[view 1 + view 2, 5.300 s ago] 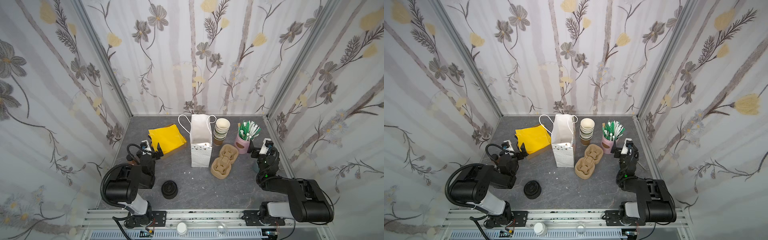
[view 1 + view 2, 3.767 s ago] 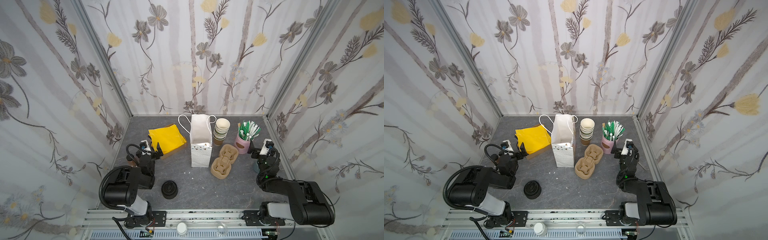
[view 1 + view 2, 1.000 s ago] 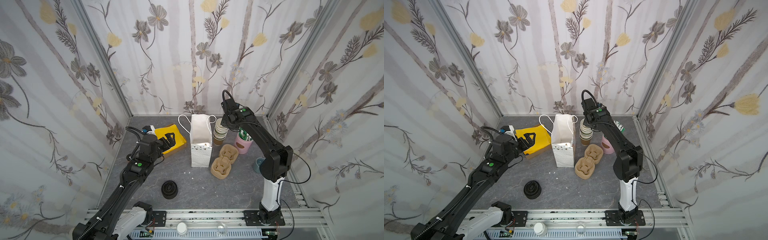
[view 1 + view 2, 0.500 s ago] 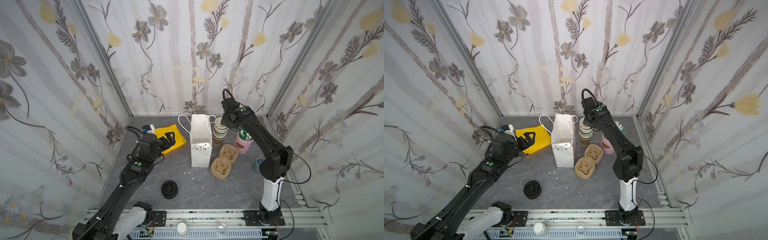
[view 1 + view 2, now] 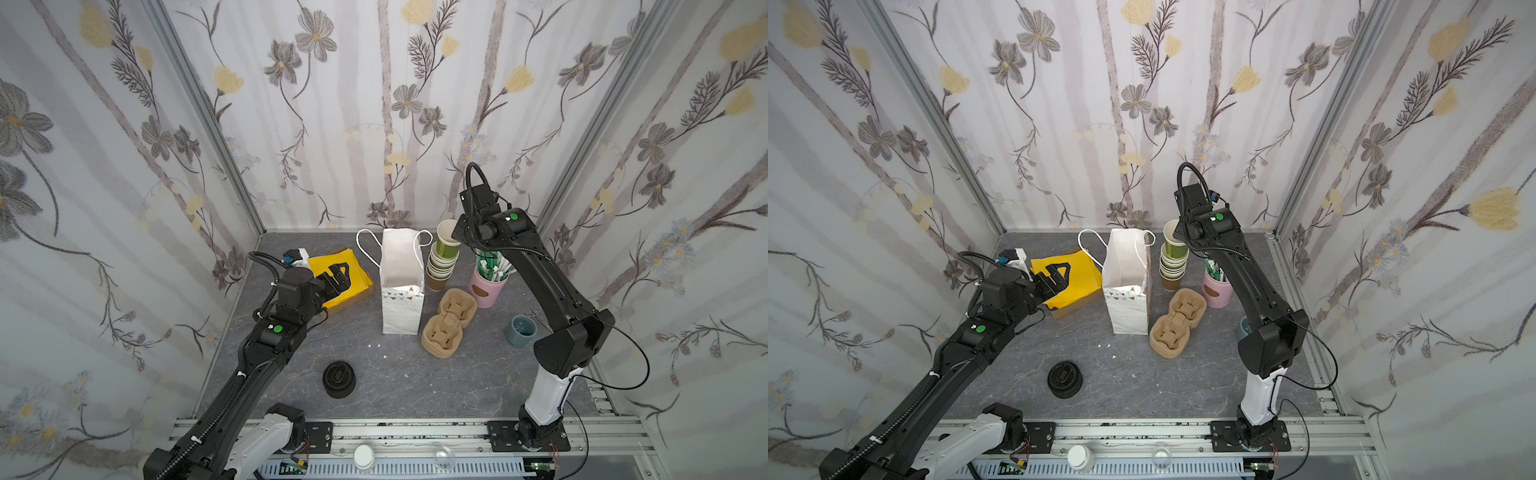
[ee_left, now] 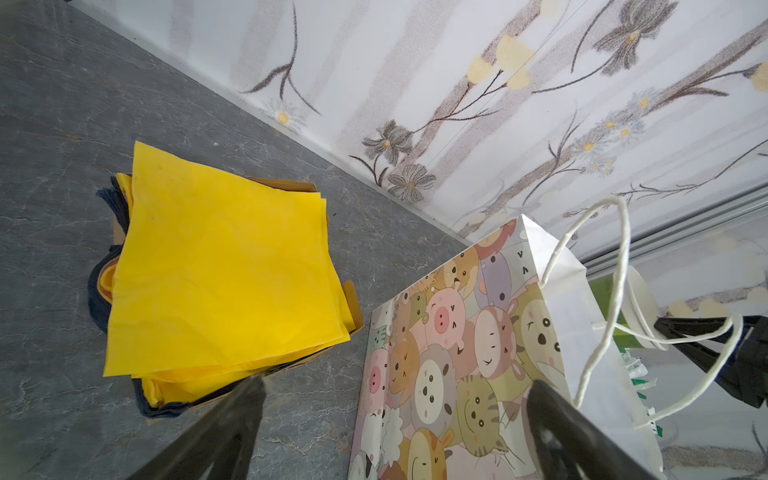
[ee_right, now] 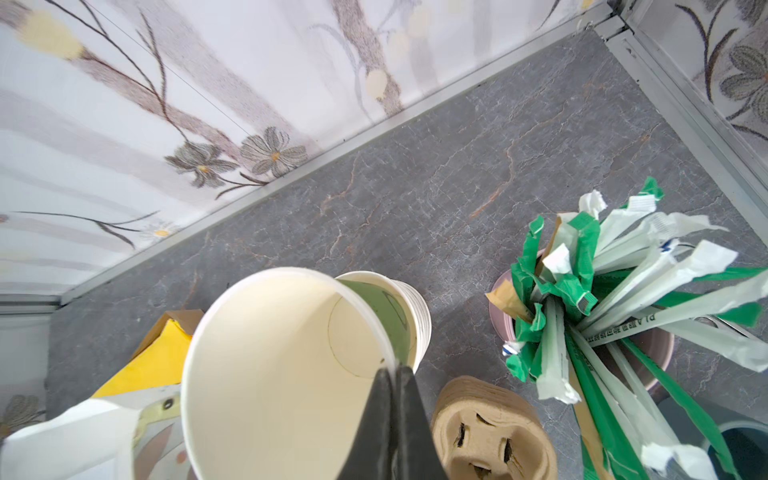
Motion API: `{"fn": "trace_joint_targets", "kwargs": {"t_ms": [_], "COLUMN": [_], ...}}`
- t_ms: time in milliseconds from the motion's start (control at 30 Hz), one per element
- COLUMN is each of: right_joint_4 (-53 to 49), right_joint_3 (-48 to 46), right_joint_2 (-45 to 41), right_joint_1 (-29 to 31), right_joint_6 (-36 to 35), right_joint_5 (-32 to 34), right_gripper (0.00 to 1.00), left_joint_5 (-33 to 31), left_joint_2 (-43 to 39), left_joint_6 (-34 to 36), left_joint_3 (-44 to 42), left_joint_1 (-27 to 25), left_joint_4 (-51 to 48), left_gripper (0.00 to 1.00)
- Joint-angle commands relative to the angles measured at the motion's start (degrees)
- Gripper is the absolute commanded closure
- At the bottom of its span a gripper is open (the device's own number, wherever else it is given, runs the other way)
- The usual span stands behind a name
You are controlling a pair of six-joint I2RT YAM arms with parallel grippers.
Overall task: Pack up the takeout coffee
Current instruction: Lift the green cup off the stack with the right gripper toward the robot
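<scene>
The takeout coffee things are in view. My right gripper (image 5: 457,239) (image 7: 394,374) is shut on the rim of a lidless green paper cup (image 5: 446,245) (image 5: 1173,245) (image 7: 282,365) with a cream inside. That cup hangs tilted just above the stack of cups (image 5: 440,270) (image 7: 411,307). The white paper bag (image 5: 401,291) (image 5: 1126,299) (image 6: 457,353) stands open right beside the stack. My left gripper (image 5: 336,276) (image 5: 1054,276) (image 6: 397,384) is open and empty, over the yellow cloths (image 5: 357,266) (image 6: 224,282), left of the bag.
Brown pulp cup carriers (image 5: 449,322) (image 7: 490,428) lie in front of the cup stack. A pink holder of wrapped straws (image 5: 486,286) (image 7: 602,311) stands to their right, and a grey-blue cup (image 5: 521,330) nearer the front. A low stack of black lids (image 5: 339,379) (image 5: 1064,379) sits front left.
My right gripper has closed on the top cup's rim and raised it, tilted, off the stack. The left arm has hardly moved.
</scene>
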Motion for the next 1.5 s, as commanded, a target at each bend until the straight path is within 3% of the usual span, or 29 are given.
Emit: {"fn": "trace_joint_targets", "kwargs": {"t_ms": [0, 300, 533, 767, 1033, 1233, 1467], "right_joint_4": [1.2, 0.5, -3.4, -1.2, 6.6, 13.0, 27.9], "right_joint_3": [0.6, 0.4, -1.8, -18.4, -46.1, -57.5, -67.7], "right_joint_2": [-2.6, -12.0, -21.5, -37.4, -55.3, -58.6, -55.5], "right_joint_1": [-0.2, 0.1, 3.2, 11.2, 16.7, 21.6, 39.6], "right_joint_6": [1.4, -0.5, -3.9, -7.3, -4.6, -7.2, -6.1], "right_joint_5": [0.0, -0.8, 1.2, 2.6, -2.6, -6.7, 0.4], "right_gripper": [1.00, 1.00, 1.00, 1.00, 1.00, 1.00, 1.00], "left_joint_5": [-0.1, -0.9, 2.9, 8.8, 2.9, 2.7, 4.4], "left_joint_2": [-0.5, -3.5, -5.3, -8.6, -13.5, -13.8, -17.3], "left_joint_6": [-1.3, -4.3, -7.8, -11.1, -12.6, -13.1, -16.7], "left_joint_3": [0.4, -1.4, -2.1, -2.7, -6.2, -8.9, -12.7], "left_joint_1": [0.0, 0.0, 0.0, 0.0, -0.1, -0.1, -0.2], "left_joint_4": [1.0, 0.2, -2.5, -9.0, -14.6, -14.8, -16.3], "left_gripper": [0.00, 0.00, 0.00, 0.00, 0.00, 0.00, 0.00]}}
